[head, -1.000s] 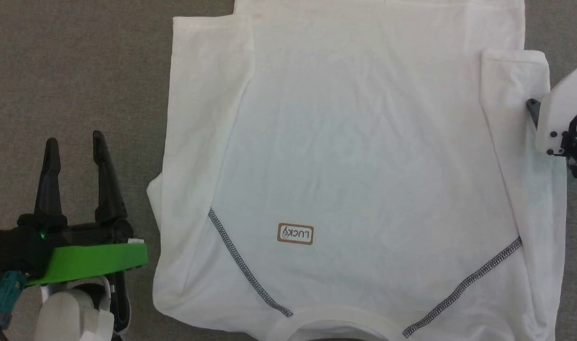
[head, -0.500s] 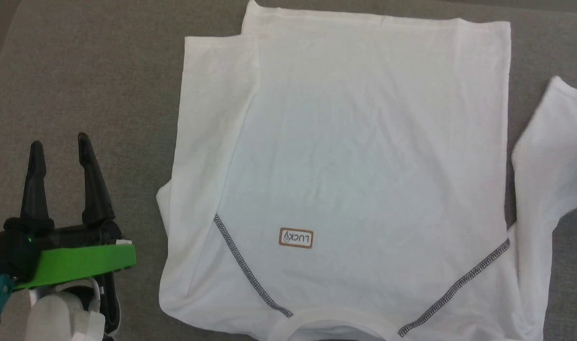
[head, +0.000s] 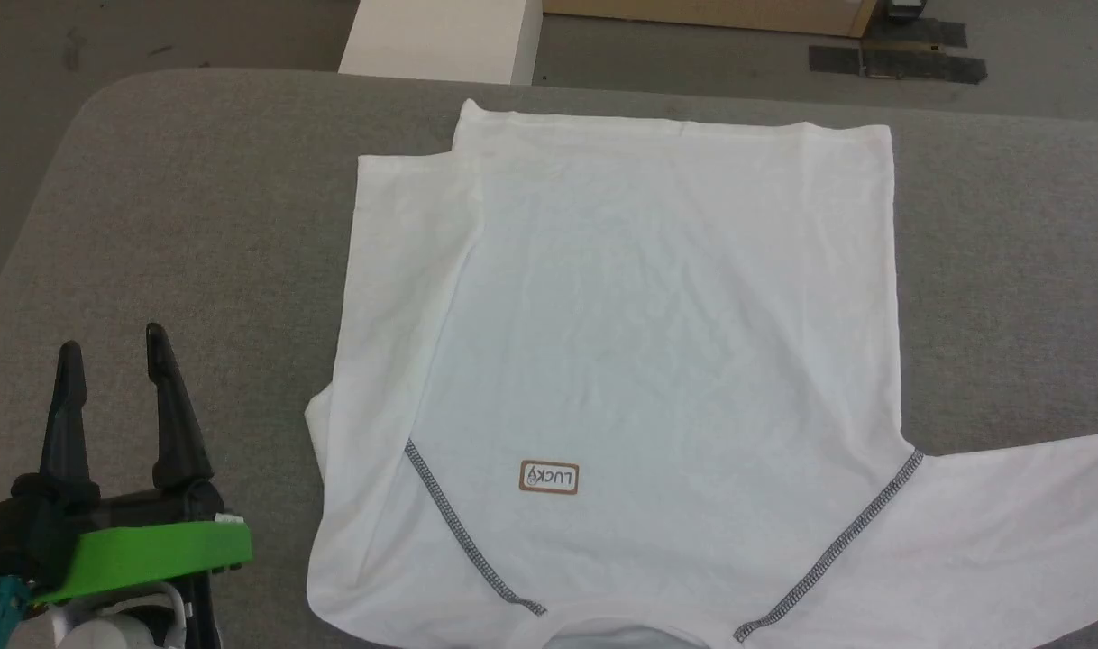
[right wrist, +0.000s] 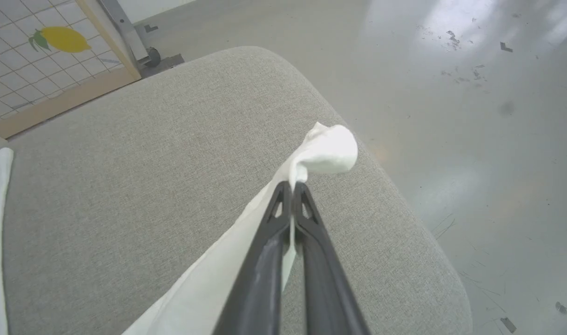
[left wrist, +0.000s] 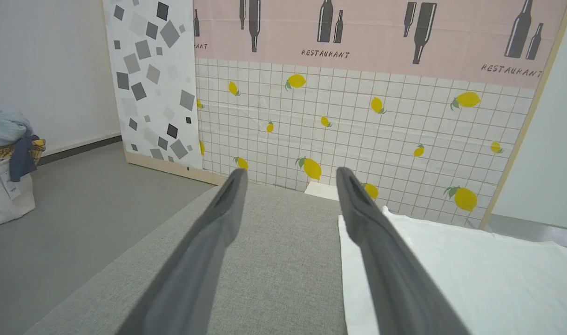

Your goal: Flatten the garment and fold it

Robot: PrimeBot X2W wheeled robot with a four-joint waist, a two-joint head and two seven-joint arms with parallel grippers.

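Note:
The white garment lies spread on the grey cushioned surface, collar toward me, with dark zigzag seams at both shoulders and a small brown label. Its right sleeve stretches out toward the lower right. In the right wrist view my right gripper is shut on the sleeve's end, which bunches just past the fingertips above the surface's rounded corner. My left gripper stands open over bare surface left of the garment; in the left wrist view the left gripper has the garment's edge beside its right finger.
A white box stands beyond the surface's far edge, with a wooden board base and dark tape on the floor. The left wrist view has a patterned backdrop and a laundry bag at the far left. Bare floor lies past the surface's right corner.
The head camera has tilted up, bringing the far edge and box into view. The right gripper shut on the sleeve, and that sleeve went from folded over the body to stretched out rightward.

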